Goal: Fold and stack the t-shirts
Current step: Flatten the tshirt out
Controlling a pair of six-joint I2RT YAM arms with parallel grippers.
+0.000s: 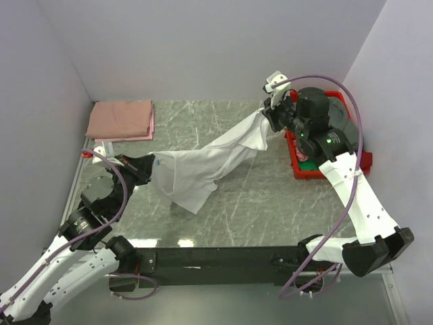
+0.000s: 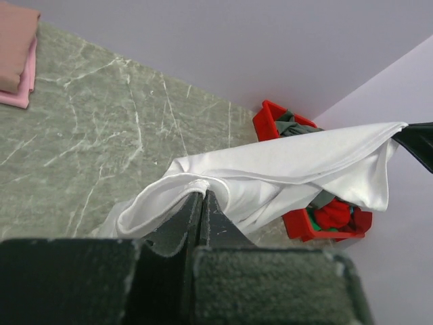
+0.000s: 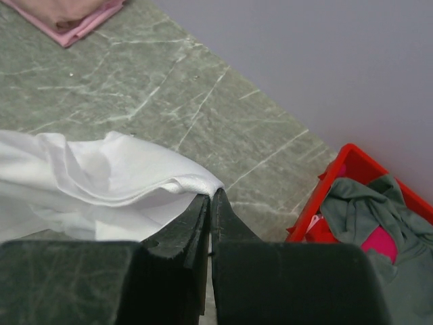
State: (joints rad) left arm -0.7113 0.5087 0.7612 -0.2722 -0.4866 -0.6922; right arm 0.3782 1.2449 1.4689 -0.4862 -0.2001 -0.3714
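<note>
We find one blue label, too small to read. The white shirt, creased, hangs stretched above the bench. The left gripper and right gripper are clamped on opposite edges.

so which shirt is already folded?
The salmon-pink shirt, flat at the far-left corner. The white shirt is stretched between left gripper and right gripper; the grey one is crumpled in the red bin.

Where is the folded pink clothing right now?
In the overhead view, the folded pink clothing lies at the far left corner of the table, well apart from the white shirt stretched across the middle.
</note>
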